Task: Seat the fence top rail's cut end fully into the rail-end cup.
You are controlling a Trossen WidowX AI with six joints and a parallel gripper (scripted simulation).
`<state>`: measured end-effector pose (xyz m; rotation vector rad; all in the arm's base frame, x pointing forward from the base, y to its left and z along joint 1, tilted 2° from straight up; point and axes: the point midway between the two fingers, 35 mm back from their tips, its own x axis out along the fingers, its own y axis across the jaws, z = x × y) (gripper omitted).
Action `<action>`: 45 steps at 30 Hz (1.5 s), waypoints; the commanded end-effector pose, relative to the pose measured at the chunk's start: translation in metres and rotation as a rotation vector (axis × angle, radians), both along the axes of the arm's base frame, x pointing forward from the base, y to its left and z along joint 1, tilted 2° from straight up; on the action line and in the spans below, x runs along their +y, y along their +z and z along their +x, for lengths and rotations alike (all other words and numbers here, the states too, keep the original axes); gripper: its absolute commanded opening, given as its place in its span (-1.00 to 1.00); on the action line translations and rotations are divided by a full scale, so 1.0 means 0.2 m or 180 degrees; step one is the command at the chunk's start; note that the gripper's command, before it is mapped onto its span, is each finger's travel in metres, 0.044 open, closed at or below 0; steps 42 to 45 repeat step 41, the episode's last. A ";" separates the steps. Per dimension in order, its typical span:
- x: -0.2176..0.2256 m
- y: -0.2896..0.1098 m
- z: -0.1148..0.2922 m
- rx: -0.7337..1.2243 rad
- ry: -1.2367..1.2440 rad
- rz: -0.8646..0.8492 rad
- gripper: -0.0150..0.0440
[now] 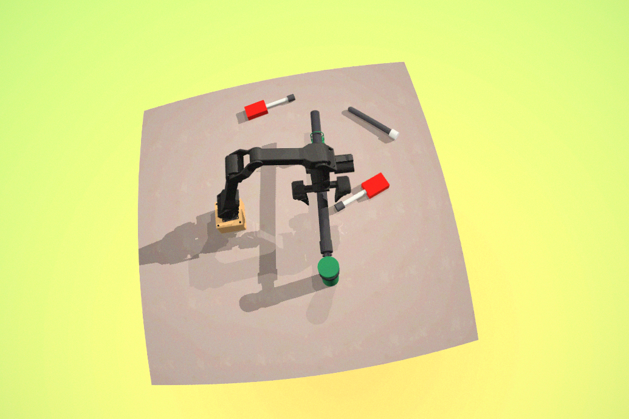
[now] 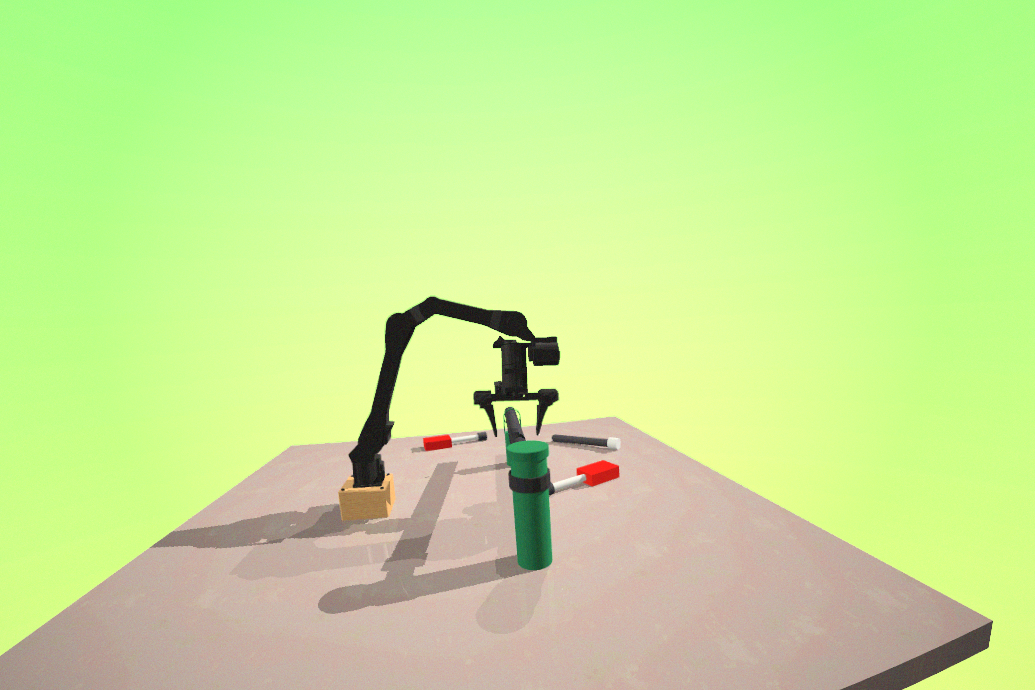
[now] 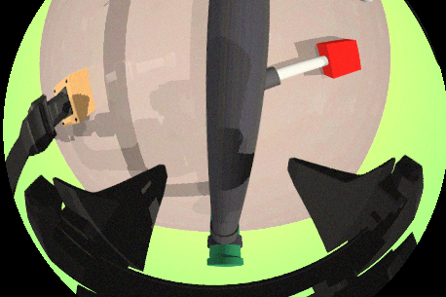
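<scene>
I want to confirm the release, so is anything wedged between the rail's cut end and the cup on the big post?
Nothing visible is. The rail runs straight to the green post, its end meeting the cup just under the post cap. The gripper is open, fingers apart from the rail on both sides.

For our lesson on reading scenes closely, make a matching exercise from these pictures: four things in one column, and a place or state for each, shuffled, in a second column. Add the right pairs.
Things
1. gripper
2. rail
3. band
4. loose dark rod

Places or states
A. lies flat on the table, white tip
B. wrapped round the green post, near its top
C. open, fingers clear on either side of the rail
D. runs from the loop cap to the post

Pairs: 1-C, 2-D, 3-B, 4-A
</scene>
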<state>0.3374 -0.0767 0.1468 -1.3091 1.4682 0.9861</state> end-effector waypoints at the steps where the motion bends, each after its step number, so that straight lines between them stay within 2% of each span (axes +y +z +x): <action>1: 0.01 0.05 0.00 -0.0006 0.0003 0.0000 1.00; 7: 0.07 0.23 -0.02 -0.0005 0.0003 0.0002 1.00; 45: 0.07 0.23 -0.02 -0.0005 0.0003 0.0002 1.00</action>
